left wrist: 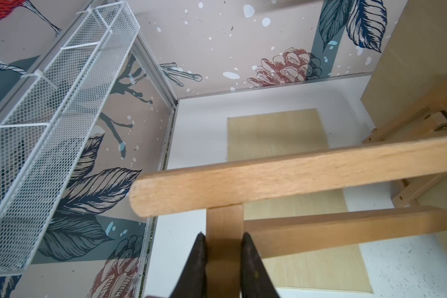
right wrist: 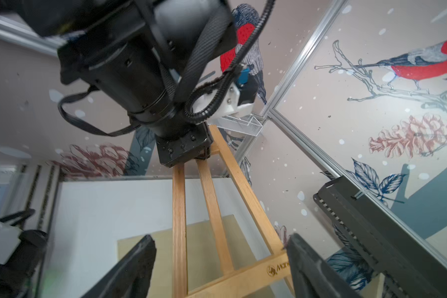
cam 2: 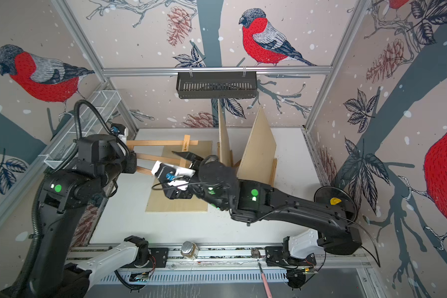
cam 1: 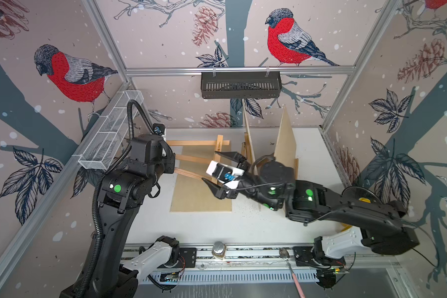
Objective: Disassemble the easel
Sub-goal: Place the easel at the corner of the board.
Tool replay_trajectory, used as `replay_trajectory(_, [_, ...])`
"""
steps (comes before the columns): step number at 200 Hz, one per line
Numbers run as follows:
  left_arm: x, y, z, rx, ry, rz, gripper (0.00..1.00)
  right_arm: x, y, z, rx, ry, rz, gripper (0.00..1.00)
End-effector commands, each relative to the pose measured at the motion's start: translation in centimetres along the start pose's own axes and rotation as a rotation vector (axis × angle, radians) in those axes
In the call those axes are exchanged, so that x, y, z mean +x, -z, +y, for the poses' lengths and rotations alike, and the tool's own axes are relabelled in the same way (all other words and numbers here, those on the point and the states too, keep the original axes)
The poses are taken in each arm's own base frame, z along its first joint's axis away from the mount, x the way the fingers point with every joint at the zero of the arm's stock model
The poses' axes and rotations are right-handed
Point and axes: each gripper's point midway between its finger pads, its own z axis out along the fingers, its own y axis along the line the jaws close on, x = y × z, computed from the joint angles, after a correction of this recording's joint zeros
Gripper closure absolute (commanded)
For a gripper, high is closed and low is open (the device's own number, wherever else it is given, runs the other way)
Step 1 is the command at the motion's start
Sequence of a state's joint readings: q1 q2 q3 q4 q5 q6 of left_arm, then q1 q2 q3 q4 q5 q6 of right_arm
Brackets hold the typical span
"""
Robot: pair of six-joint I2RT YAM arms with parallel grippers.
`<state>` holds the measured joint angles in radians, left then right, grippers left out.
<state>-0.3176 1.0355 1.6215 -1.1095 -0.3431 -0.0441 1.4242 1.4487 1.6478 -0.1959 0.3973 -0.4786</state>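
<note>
Left wrist: left fingers (left wrist: 197, 260) pinch easel (left wrist: 225, 224); right fingers (right wrist: 137, 268) spread; mesh basket (left wrist: 62, 103) wall-mounted.

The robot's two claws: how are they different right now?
The left gripper is pinched shut on the easel's short top crosspiece; the right gripper is wide open, gripping nothing. The left gripper holds the end where the legs meet; the right gripper hovers near the crossbar. Both are black and pointed.

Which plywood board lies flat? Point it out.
The board beneath the easel, flat on the table; the other two stand upright.
</note>
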Motion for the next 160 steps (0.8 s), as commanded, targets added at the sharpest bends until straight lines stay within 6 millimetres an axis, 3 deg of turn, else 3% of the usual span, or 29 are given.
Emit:
replay_trajectory(1, [-0.6,0.3,-1.1,0.068,0.004,-0.040,0.93,1.0,-1.5,-1.7,0.140,0.162,0.090,0.19])
replay_trajectory(35, [-0.6,0.8,-1.3,0.089,0.002,-0.054,0.93,2.0,-3.5,-2.1,0.200,0.262,0.156,0.19])
replay_trajectory(103, [-0.4,0.9,-1.9,0.113,-0.015,-0.061,0.93,3.1,-5.5,-4.8,0.188,0.329,0.256,0.22])
replay_trajectory(160, [-0.3,1.1,-1.9,0.114,-0.021,-0.067,0.93,6.5,-6.0,-3.3,-0.019,0.361,0.396,0.26])
